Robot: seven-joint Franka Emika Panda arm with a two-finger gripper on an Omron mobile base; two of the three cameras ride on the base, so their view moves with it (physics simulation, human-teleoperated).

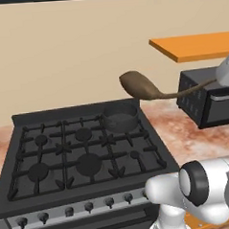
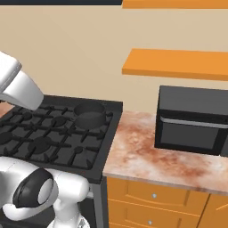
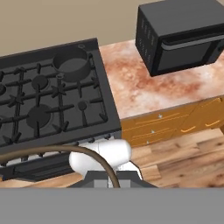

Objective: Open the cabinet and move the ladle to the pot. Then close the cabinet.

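The closed gripper holds the ladle (image 1: 139, 86) by its handle, bowl in the air above the pot (image 1: 120, 119) on the stove (image 1: 66, 153); no writing is legible

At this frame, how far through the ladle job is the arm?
Done: the ladle is out of storage, carried in the air with its bowl above and just right of the pot on the stove's back right burner. In hand: its thin handle runs into the shut gripper. Left: lowering it into the pot, then closing the cabinet, which isn't visible here.
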